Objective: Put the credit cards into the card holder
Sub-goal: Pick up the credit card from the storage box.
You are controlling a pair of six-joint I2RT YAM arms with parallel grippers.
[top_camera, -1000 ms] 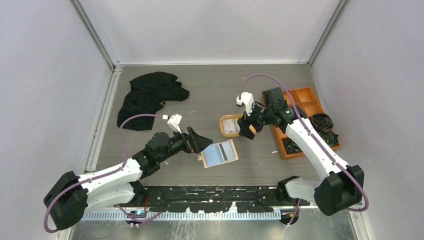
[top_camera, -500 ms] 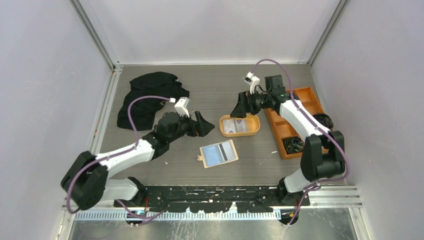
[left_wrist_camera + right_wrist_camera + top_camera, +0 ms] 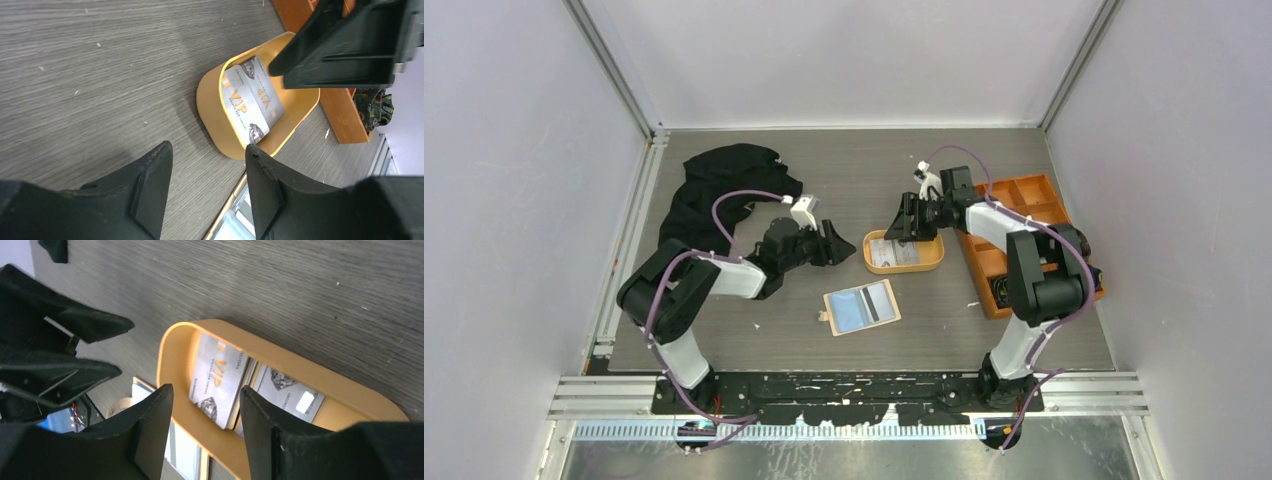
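The credit cards, pale with "VIP" print, lie stacked in an orange oval tray. In the right wrist view the top card overlaps another card. The card holder lies open on the table in front of the tray, its blue-grey inside facing up. My left gripper hangs just left of the tray, open and empty, pointing at the tray. My right gripper hovers over the tray, open, with nothing between its fingers.
A black cloth lies at the back left. An orange compartmented box with dark items stands right of the tray. Each wrist view shows the other gripper close by: the right one, the left one.
The left gripper has moved away from the card holder up toward the tray's left side. The right gripper has come down toward the tray and shifted slightly left. Both arms have folded inward.
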